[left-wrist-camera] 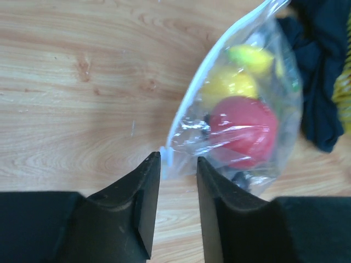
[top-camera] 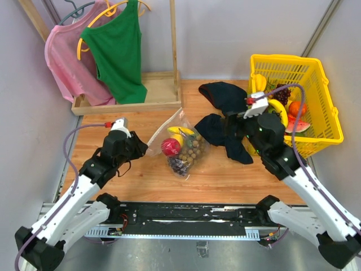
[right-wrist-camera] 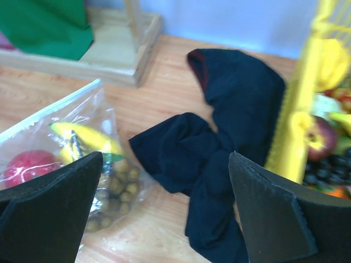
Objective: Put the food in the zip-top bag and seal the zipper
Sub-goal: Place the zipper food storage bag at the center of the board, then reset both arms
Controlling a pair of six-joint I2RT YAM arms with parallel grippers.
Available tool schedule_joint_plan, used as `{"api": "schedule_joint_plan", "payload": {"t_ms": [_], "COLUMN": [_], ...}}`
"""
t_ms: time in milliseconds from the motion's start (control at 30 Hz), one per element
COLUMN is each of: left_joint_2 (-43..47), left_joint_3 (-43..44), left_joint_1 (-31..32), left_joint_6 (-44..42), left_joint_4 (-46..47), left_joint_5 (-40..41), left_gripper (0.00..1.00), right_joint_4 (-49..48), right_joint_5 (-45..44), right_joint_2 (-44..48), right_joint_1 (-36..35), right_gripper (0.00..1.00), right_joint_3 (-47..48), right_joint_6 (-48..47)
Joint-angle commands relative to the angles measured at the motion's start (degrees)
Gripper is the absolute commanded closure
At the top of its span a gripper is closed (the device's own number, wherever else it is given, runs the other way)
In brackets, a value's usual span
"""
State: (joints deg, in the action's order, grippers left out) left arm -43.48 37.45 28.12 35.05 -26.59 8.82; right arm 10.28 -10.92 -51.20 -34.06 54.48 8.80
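Top external: dark cloth (top-camera: 211, 130) lies between zip-top bag (top-camera: 163, 131) and yellow basket (top-camera: 282, 58).

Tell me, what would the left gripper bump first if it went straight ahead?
Probably the clear bag: its near corner sits right past the tips of the left gripper. Depth is unclear, but it looks almost touching.

The zip-top bag (top-camera: 181, 141) lies on the table (top-camera: 225, 180) with the apple (top-camera: 171, 147), banana (top-camera: 181, 131), lemon (left-wrist-camera: 227, 86), longan cluster (top-camera: 194, 149) and grapes (top-camera: 179, 165) inside it, the cloth (top-camera: 223, 127) just right of the bag, the lattice basket (top-camera: 324, 121) farther right, and the wooden stand (top-camera: 161, 93) behind the bag to the left.
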Motion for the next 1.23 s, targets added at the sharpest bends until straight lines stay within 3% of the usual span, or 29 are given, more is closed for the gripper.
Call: {"api": "schedule_joint_plan", "payload": {"t_ms": [0,300,500,733,1200], "left_joint_2": [7.9,20.3,29.8,37.8,35.5], "left_joint_3": [0.7,5.7,-0.4,-9.4,-10.2], "left_joint_1": [-0.5,-0.5,-0.5,-0.4,-1.6], "left_joint_6": [0.9,-7.3,-13.7,-17.4,-18.8], "left_joint_4": [-0.1,0.7,7.9,14.4,13.9], "left_joint_5": [5.3,10.3,12.8,15.1,11.2], "left_gripper": [0.57,0.25,0.01,0.01,0.01], "right_joint_4": [7.3,16.8,18.7,13.9,12.9], "right_joint_5": [-13.7,-24.4,-30.0,-31.4,-30.6], "right_joint_2": [7.4,23.0,32.8,41.3,43.5], "right_joint_1": [0.9,0.8,0.8,0.9,0.8], "right_gripper": [0.02,0.02,0.02,0.02,0.02], "right_joint_3": [-1.0,-2.5,-5.1,-11.8,-12.4], "right_joint_6": [-1.5,-3.1,-7.7,-11.5,-11.5]}}
